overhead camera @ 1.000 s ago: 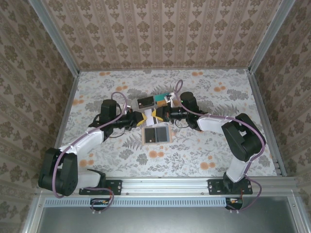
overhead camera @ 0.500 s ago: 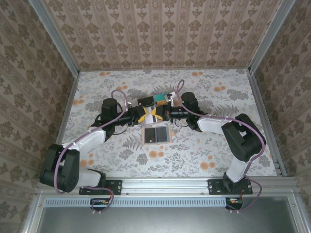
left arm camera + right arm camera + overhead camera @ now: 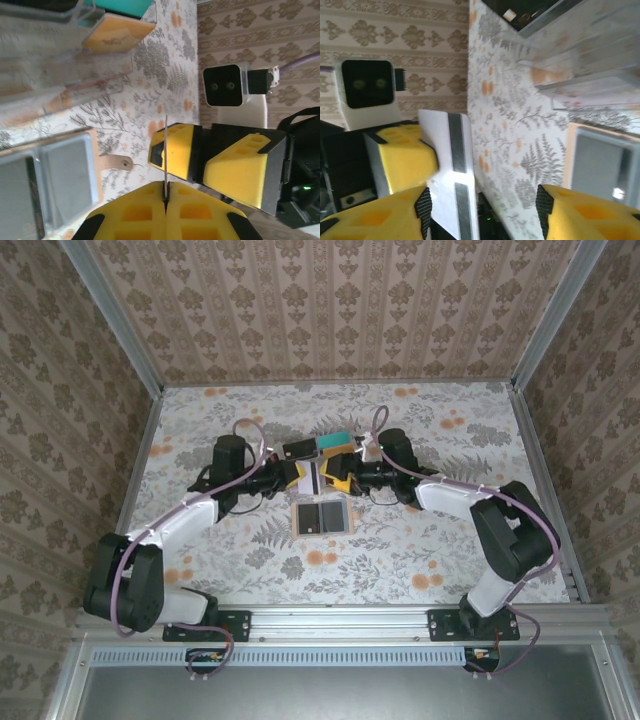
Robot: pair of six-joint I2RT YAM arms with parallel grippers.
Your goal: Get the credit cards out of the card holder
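Observation:
The tan card holder (image 3: 322, 517) lies spread open on the table, grey pockets up; it also shows at the left of the left wrist view (image 3: 50, 182) and at the right of the right wrist view (image 3: 605, 160). Just behind it, my left gripper (image 3: 300, 478) is shut on a white credit card with a grey stripe (image 3: 313, 476). That card stands on edge, a thin line in the left wrist view (image 3: 165, 150) and broadside in the right wrist view (image 3: 451, 165). My right gripper (image 3: 342, 476) faces it, open, one fingertip (image 3: 423, 205) beside the card.
A clear plastic tray (image 3: 318, 446) stands just behind both grippers and holds a teal card (image 3: 122, 6), an orange card (image 3: 117, 32) and a black one (image 3: 298, 449). The holder's snap tab (image 3: 114, 161) lies flat on the floral table.
My right gripper has opened and let go of the white card. The left gripper has shut on it. The left arm has shifted slightly toward the tray, and the right arm has drawn back to the right.

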